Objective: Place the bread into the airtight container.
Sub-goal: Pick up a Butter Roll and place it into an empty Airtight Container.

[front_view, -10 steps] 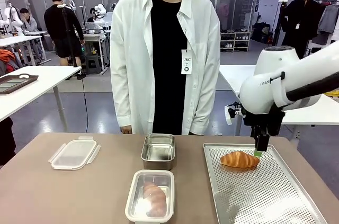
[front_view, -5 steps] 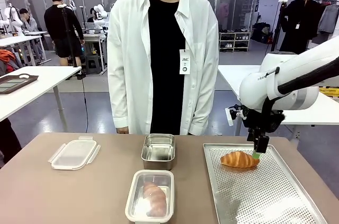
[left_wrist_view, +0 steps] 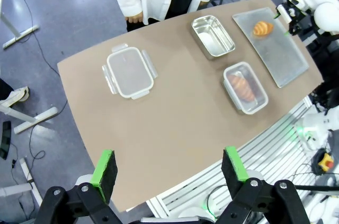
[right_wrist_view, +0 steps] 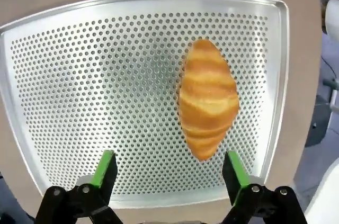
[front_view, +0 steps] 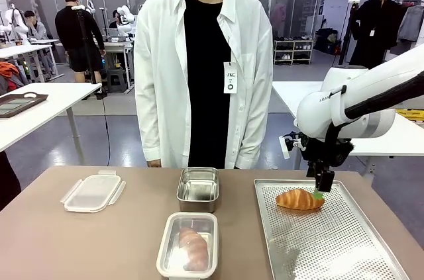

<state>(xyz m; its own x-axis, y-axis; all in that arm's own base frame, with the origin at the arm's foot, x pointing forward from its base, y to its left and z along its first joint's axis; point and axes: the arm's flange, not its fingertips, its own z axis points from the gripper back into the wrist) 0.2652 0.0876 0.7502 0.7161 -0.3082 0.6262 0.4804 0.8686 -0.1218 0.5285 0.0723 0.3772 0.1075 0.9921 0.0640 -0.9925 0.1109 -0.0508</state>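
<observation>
Brown table (front_view: 79,240) across the whole lower part of the front view. Behind it, upper centre, a person (front_view: 199,75) in a white coat over black, standing at the far edge. From the right edge, white right arm (front_view: 358,104), bent down toward the table.

Perforated metal tray (front_view: 331,247) at lower right, lying flat on the table. Clear airtight container (front_view: 188,245) at bottom centre, open, with one piece of bread (front_view: 193,247) already inside. Just above it, an open steel container (front_view: 198,188). Clear lid (front_view: 93,192) at left, flat on the table, well apart from both.

Croissant (front_view: 299,199) at the tray's upper left corner, resting on the mesh.

Right gripper (front_view: 321,190) just over the croissant's right end; in the right wrist view (right_wrist_view: 169,163) jaws wide apart, gripping nothing, croissant (right_wrist_view: 207,99) ahead, nearer the right-hand finger.

Left gripper (left_wrist_view: 168,163) at the bottom of the left wrist view, high above the table, jaws apart, holding nothing.
</observation>
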